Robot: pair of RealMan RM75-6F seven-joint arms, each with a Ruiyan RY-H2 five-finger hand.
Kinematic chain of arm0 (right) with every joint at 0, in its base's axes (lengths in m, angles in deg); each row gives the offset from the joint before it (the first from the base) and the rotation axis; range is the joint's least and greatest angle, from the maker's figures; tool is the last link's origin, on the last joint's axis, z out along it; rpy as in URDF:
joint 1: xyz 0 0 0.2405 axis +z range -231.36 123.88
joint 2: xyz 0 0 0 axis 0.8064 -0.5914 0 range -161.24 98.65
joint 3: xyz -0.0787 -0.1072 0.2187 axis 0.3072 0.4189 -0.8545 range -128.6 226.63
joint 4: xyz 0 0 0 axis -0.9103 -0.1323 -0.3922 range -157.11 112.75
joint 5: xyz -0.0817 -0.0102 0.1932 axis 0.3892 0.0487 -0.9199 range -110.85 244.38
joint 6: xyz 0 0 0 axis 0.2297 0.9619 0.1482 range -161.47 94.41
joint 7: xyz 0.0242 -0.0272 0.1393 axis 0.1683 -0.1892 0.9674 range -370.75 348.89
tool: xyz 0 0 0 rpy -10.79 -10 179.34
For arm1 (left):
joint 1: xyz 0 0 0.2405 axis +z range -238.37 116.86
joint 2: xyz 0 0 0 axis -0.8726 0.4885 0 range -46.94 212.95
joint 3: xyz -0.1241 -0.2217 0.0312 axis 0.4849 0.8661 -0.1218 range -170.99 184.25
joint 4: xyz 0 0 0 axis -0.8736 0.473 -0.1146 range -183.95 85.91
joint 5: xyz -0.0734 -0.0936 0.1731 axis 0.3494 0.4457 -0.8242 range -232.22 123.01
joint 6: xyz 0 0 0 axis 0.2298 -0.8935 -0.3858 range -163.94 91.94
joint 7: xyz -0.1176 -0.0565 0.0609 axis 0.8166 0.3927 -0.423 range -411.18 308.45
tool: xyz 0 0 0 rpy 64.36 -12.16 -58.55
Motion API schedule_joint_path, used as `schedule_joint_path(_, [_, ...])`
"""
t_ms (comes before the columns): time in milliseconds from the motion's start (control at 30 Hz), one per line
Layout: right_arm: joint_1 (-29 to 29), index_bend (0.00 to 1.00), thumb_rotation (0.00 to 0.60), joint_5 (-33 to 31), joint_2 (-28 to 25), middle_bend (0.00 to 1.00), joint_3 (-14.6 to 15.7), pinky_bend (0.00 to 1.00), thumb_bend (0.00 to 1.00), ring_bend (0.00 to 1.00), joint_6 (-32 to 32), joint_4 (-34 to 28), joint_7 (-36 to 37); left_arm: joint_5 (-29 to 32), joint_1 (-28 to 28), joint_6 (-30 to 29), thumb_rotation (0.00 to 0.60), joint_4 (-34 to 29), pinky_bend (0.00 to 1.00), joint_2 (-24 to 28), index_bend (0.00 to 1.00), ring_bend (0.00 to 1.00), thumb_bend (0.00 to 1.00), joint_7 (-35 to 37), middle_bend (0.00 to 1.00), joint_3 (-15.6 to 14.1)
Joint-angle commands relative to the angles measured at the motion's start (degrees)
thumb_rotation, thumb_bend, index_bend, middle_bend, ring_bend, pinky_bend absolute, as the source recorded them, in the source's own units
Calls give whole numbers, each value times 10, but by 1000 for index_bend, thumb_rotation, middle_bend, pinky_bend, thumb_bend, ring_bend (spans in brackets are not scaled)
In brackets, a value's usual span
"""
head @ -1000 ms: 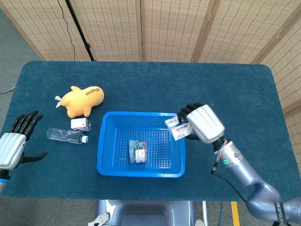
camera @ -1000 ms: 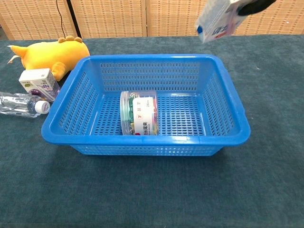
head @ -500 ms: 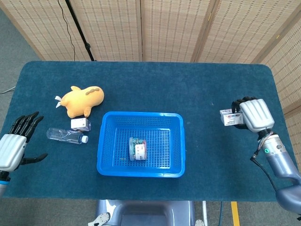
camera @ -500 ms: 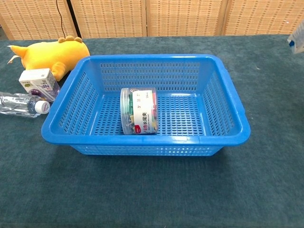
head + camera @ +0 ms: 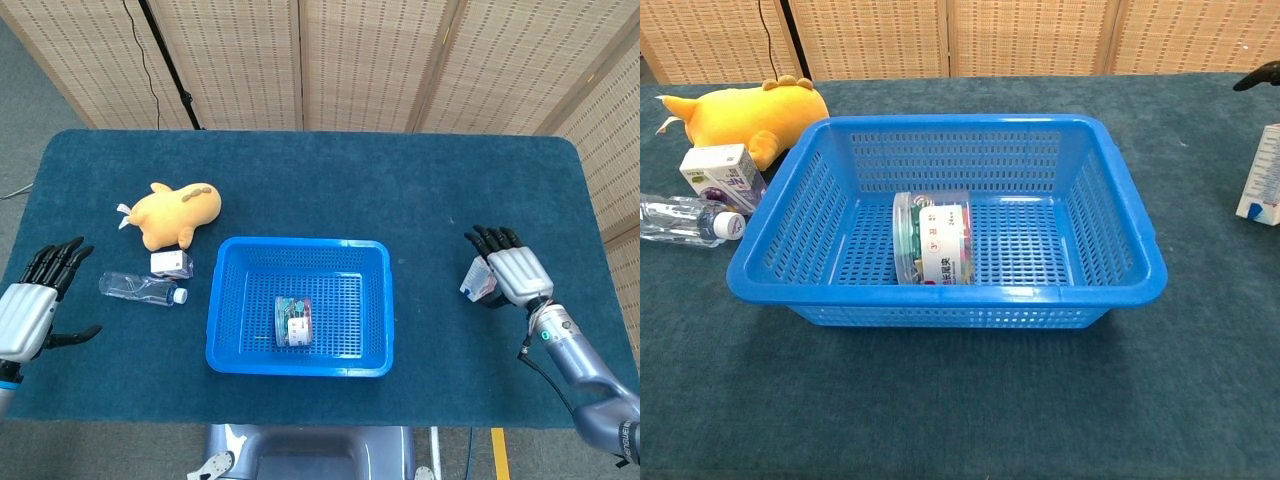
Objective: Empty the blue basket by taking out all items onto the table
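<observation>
Head view showed the dark blue surface (image 5: 320, 180) carrying everything, with the blue basket (image 5: 232, 352) at its middle front. In the basket one item remained: a clear plastic jar (image 5: 293, 320) lying on its side on the mesh floor, so the emptying was not finished. Left of the basket sat the yellow plush toy (image 5: 178, 212), and just in front of it a small carton (image 5: 172, 264) and a water bottle (image 5: 142, 288) lying flat, all well outside the basket, apparently set out on that side.

On the far side, well apart from the basket, the right hand (image 5: 512, 276) stood beside a small white box (image 5: 478, 280) that rested upright on the surface; chest view showed the box (image 5: 1260, 176) standing on its base at the frame edge. The fingers had opened and released the box. The left hand (image 5: 30, 308) hung at the near left corner, fingers spread and holding nothing, probably kept clear.
</observation>
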Motion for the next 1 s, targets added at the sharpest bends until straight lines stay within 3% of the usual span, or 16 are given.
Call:
schedule_joint_path(33, [-4, 0, 600, -9, -71, 0, -28, 0, 0, 0, -35, -126, -4, 0, 0, -1, 600, 0, 0, 1, 0, 0, 60, 1, 0, 0])
schedule_joint_path(200, [-5, 0, 600, -17, -123, 0, -49, 0, 0, 0, -55, -239, -27, -5, 1, -1, 600, 0, 0, 1, 0, 0, 59, 2, 0, -2])
schedule_joint_path(367, [39, 0, 600, -31, -130, 0, -68, 0, 0, 0, -5, -335, -45, -11, 0, 0, 600, -2, 0, 0, 0, 0, 59, -2, 0, -5])
schedule_joint_path(567, [114, 0, 600, -130, -43, 0, -71, 0, 0, 0, 41, -328, -134, -8, 1, -2, 600, 1, 0, 3, 0, 0, 60, 8, 0, -2])
schedule_joint_path(800, [183, 0, 600, -241, 50, 0, -63, 0, 0, 0, 31, -298, -222, -4, 0, 0, 600, 7, 0, 10, 0, 0, 59, 33, 0, 1])
schedule_joint_path(1000, [211, 0, 600, -281, 100, 0, -56, 0, 0, 0, 7, -296, -257, -1, -2, 3, 600, 12, 0, 14, 0, 0, 59, 49, 0, 3])
